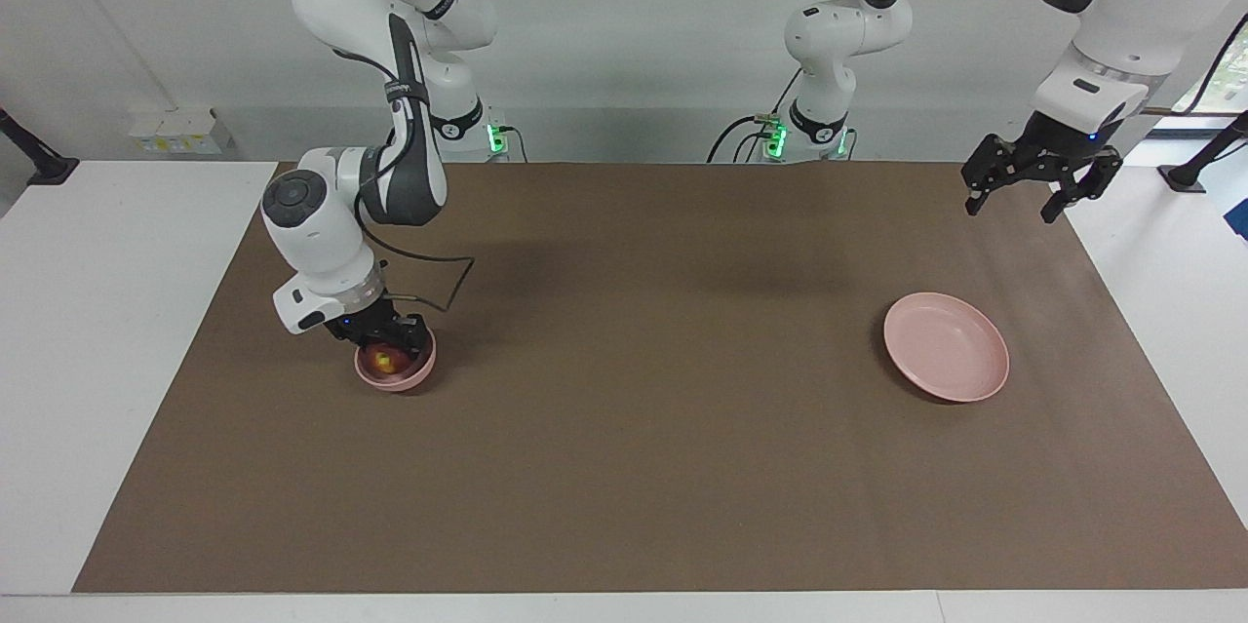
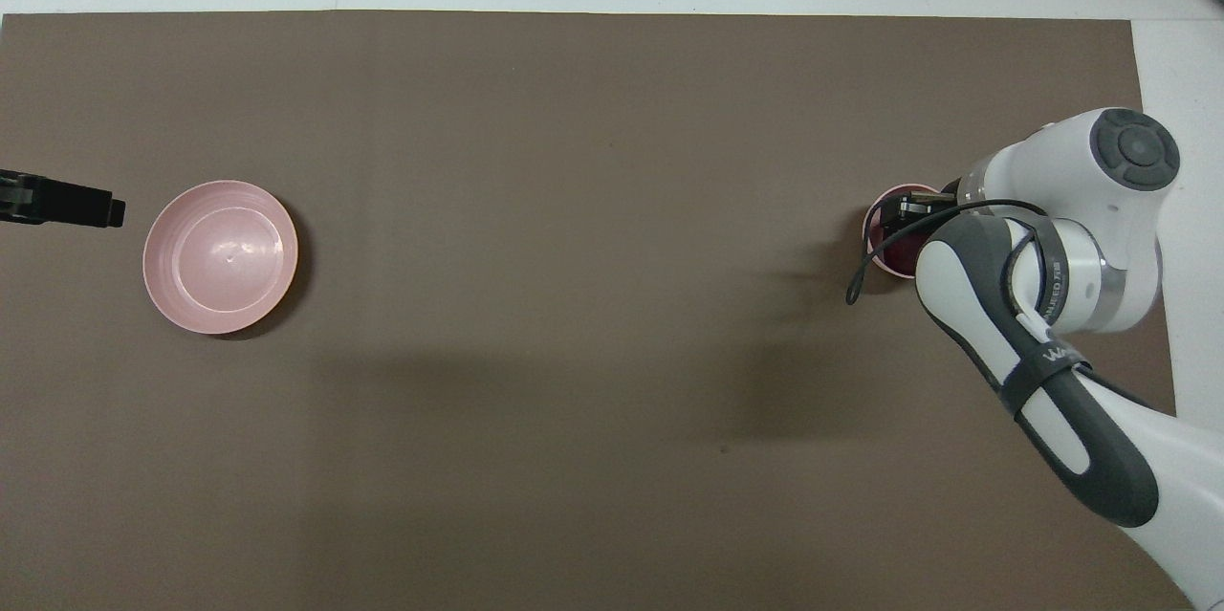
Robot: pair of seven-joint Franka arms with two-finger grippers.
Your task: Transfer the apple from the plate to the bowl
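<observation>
Facing view first: right gripper (image 1: pixel 388 347) is down inside the small deep pink bowl (image 1: pixel 395 371), squeezed tight on the little dark red apple (image 1: pixel 386 361), so the apple can land softly. That flat round pink plate (image 1: pixel 946 346) sits bare. Higher up, left gripper (image 1: pixel 1038 177) hangs spread wide, holding nothing, still rising over the brown mat's (image 1: pixel 643 428) edge.

I see a white bench (image 1: pixel 88 330) with a brown mat (image 1: pixel 643 447) covering most of it. Above the mat's robot-side edge stands a plain white wall (image 1: pixel 624 38); a window (image 1: pixel 1214 82) shows beside that wall.
</observation>
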